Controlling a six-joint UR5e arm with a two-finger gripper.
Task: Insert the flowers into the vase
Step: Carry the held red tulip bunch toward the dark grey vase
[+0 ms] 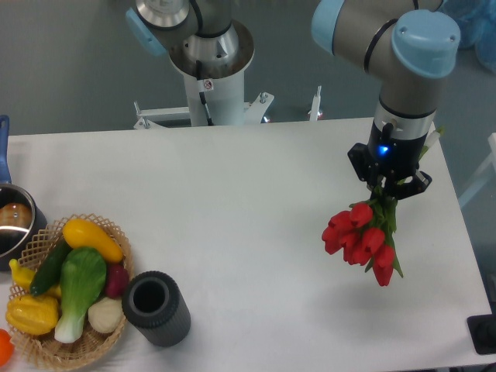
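The flowers point(363, 239) are a bunch of red tulip buds with green stems, hanging buds-down at the right side of the table. My gripper point(390, 186) is shut on the stems just above the buds and holds the bunch above the white table point(256, 201). The vase point(156, 308), a short dark grey ribbed cylinder with a round black mouth, stands upright near the front left, far to the left of the gripper and the flowers. Its mouth is empty.
A wicker basket point(116, 332) with a yellow squash, a cucumber, a green-and-white leafy vegetable and other vegetables touches the vase's left side. A metal pot point(14, 221) with a blue handle sits at the left edge. The robot's base point(208, 77) stands behind the table.
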